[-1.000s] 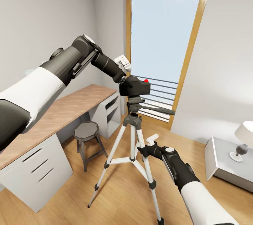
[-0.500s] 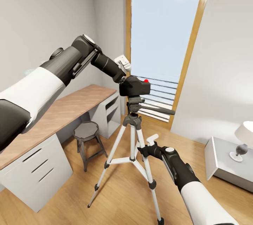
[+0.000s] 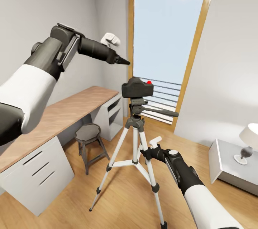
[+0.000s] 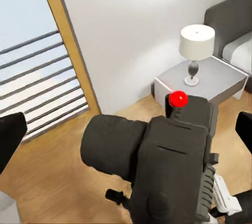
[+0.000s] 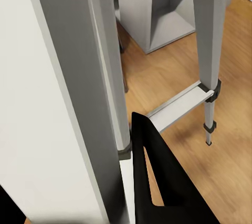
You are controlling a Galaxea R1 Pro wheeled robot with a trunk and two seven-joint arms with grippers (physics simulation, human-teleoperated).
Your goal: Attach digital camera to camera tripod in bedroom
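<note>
Standing upright on the wood plank floor (image 3: 71, 200), the camera tripod (image 3: 135, 139) is seen in front of the tall wood-framed window (image 3: 168, 43), with its long axis vertical and its three legs splayed. The digital camera (image 3: 137, 88) is seated on top of the tripod's head, its red dot facing up; its lens is pointed toward the window side, as seen from the left wrist. The black pan handle (image 3: 161, 111) is extended sideways from the head, away from the desk (image 3: 53, 121). The left gripper (image 3: 122, 61) is held above the camera and apart from it, fingers spread and empty. The right gripper (image 3: 148, 152) is placed against a tripod leg; whether the leg is clamped cannot be told. A stool (image 3: 89, 136) is set between the desk and the tripod.
</note>
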